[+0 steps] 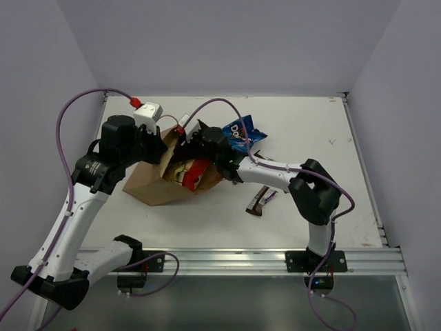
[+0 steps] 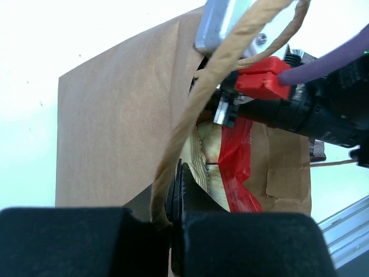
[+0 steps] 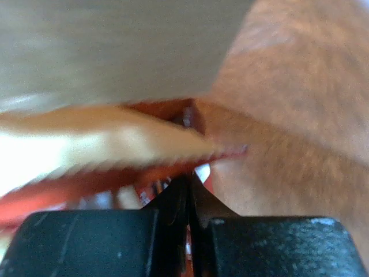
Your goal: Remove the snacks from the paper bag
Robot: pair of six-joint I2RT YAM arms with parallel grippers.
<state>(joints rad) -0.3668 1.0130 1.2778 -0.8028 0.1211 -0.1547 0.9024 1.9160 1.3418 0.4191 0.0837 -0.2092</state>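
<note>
The brown paper bag [image 1: 153,185] lies on its side, its mouth toward the right. My left gripper [image 1: 165,150] is at the upper rim of the mouth. In the left wrist view that gripper [image 2: 180,170] is shut, with the twine handle [image 2: 190,109] running into its jaws. My right gripper [image 1: 193,154] reaches into the mouth. In the right wrist view that gripper [image 3: 188,182] is shut on the edge of a red chip bag [image 3: 86,187], under a cream bag [image 3: 86,144]. Red [image 1: 197,172] and cream snacks show in the mouth.
A blue chip bag [image 1: 242,132] lies on the table just right of the paper bag. A brown candy bar [image 1: 258,200] lies nearer the front. Purple cables loop over both arms. An aluminium rail [image 1: 241,261] runs along the near edge.
</note>
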